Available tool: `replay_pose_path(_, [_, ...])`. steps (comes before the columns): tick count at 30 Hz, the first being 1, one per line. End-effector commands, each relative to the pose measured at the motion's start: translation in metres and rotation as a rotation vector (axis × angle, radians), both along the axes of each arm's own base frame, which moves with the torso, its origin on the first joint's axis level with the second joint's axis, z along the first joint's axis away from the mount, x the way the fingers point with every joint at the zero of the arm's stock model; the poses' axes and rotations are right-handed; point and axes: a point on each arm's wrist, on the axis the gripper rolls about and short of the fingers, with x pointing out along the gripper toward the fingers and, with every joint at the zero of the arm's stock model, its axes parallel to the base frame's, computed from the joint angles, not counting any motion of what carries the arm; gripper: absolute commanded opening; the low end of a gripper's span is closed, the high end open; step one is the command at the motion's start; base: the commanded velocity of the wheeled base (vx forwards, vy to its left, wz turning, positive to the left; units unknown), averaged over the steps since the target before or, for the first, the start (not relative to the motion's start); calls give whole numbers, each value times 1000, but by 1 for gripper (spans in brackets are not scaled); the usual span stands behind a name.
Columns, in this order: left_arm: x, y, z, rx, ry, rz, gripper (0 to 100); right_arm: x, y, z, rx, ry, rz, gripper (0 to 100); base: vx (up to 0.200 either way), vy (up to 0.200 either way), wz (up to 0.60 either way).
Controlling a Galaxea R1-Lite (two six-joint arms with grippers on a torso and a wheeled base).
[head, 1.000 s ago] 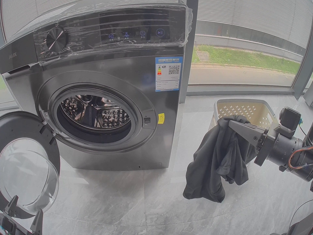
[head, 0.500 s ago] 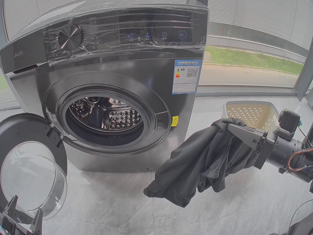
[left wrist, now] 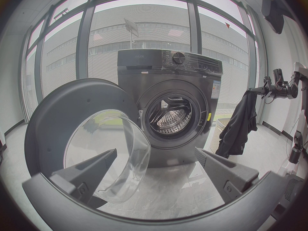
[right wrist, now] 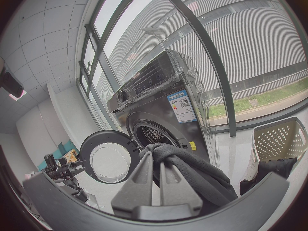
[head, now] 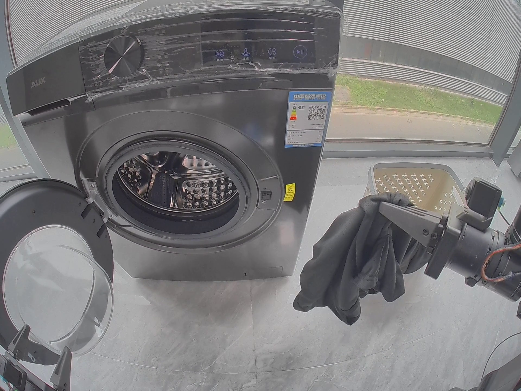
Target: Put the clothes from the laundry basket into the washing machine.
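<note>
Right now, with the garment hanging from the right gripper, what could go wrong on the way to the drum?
1. The right gripper pinches only a top bunch of the dark garment, so the cloth may slip out.
2. Most of it hangs low, so its tail could catch on the door rim of the washing machine or end up trailing outside the drum.

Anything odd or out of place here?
Only the washing machine: crinkled plastic wrap covers its control panel, as if never fully unpacked. The rest looks normal: door swung open, dark garment hanging from the shut right gripper beside the laundry basket.
</note>
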Motion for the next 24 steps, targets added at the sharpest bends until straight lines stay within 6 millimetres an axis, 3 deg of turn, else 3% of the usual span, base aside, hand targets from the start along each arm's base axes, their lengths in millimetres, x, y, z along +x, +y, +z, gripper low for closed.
replay_pose_path(1, [0, 0, -4, -1, -2, 0, 100, 0, -1, 0, 3, 0, 11, 0, 0, 0, 0])
replay_pose_path(13, [0, 0, -4, -1, -2, 0, 100, 1, -5, -4, -5, 4, 82, 0, 0, 200, 0])
replay_pose_path(22, [0, 0, -5, 2, 0, 0, 100, -1, -3, -7, -17, 8, 95, 0, 0, 0, 0])
replay_pose_path(24, [0, 0, -5, 1, 0, 0, 100, -2, -3, -9, -27, 11, 98, 0, 200, 0, 0])
